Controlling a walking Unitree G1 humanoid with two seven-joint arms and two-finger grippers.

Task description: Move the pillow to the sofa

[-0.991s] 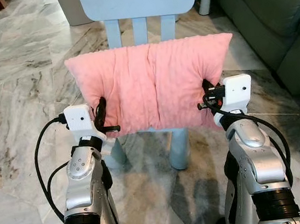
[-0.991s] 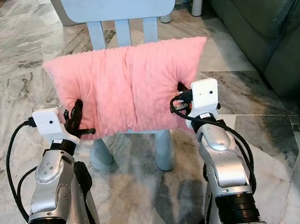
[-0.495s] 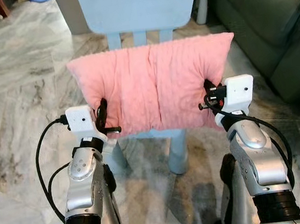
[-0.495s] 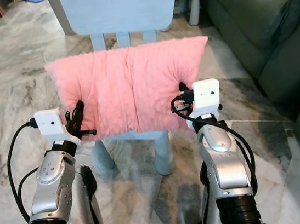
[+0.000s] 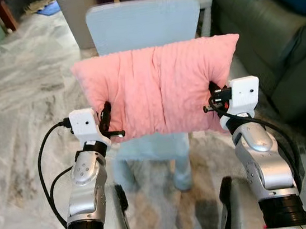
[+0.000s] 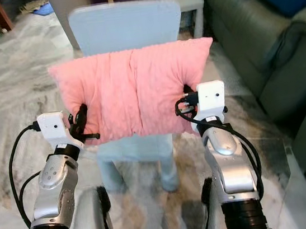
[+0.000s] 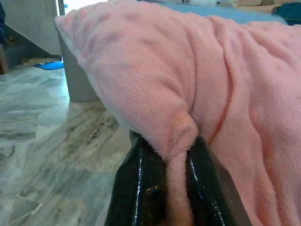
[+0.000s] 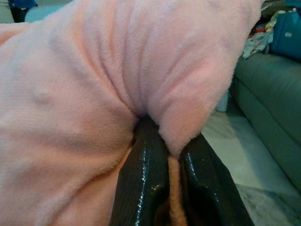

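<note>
The pink pillow (image 5: 160, 88) hangs in the air between both arms, above a light blue chair (image 5: 142, 31), its long axis running left to right. The left gripper (image 7: 165, 188) has its fingers (image 7: 141, 188) pinched narrow on a fold at the pillow's near left edge; the right gripper (image 8: 171, 188) clamps the near right edge the same way. The dark green sofa (image 5: 270, 37) lies to the right and far, so the right arm is the nearer one and the carry likely calls for a turn to the right. No brand, label or writing can be read on anything
</note>
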